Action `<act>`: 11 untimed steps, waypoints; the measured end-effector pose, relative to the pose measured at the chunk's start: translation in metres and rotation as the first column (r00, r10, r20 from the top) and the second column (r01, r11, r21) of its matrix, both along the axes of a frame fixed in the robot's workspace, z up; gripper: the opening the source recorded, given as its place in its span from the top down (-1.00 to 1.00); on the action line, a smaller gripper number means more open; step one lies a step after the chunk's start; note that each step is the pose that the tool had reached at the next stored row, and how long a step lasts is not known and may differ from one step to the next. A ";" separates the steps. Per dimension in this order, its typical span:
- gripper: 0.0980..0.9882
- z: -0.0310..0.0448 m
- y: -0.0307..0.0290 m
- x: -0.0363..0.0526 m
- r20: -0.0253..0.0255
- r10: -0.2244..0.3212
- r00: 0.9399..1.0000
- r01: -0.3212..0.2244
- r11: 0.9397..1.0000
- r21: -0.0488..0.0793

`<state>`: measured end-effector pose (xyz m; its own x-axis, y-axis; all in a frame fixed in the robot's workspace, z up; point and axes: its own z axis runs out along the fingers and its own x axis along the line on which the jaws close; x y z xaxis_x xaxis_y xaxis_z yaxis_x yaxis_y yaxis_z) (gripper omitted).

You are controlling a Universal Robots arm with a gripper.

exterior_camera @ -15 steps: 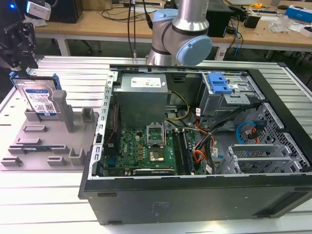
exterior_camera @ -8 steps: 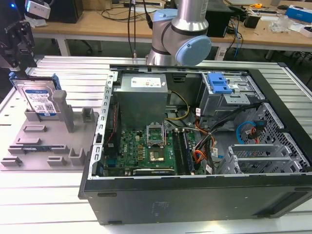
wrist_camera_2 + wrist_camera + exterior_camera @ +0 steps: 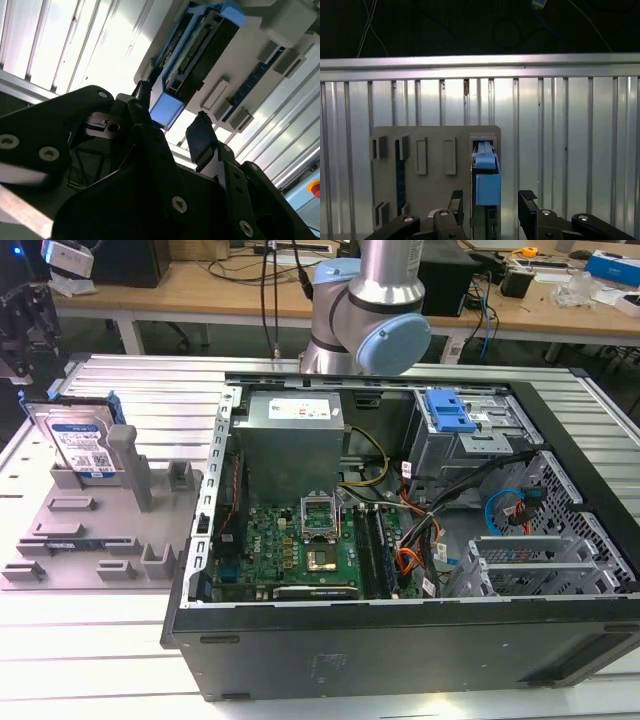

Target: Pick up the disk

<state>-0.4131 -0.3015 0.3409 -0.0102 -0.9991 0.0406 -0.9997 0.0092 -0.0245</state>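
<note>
The disk stands on edge in a slot of the grey holder plate, at the exterior view's left, with its white-and-blue label facing out. My gripper hangs just above and behind it. In the first wrist view the disk shows edge-on with its blue side rail, and my gripper is open with one black finger on each side of that rail, not touching it. In the second wrist view the disk lies just beyond my open gripper.
An open computer case takes up the middle and right of the ribbed metal table. It holds a grey power supply, a motherboard and a blue drive bracket. The arm's base rises behind the case.
</note>
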 end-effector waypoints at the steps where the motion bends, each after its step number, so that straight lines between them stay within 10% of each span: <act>1: -0.03 -0.0008 0.0001 -0.0030 0.000 0.001 1.000 -0.001 1.000 0.000; 11: -0.03 -0.0083 -0.0009 -0.0004 -0.004 0.006 1.000 -0.006 1.000 0.000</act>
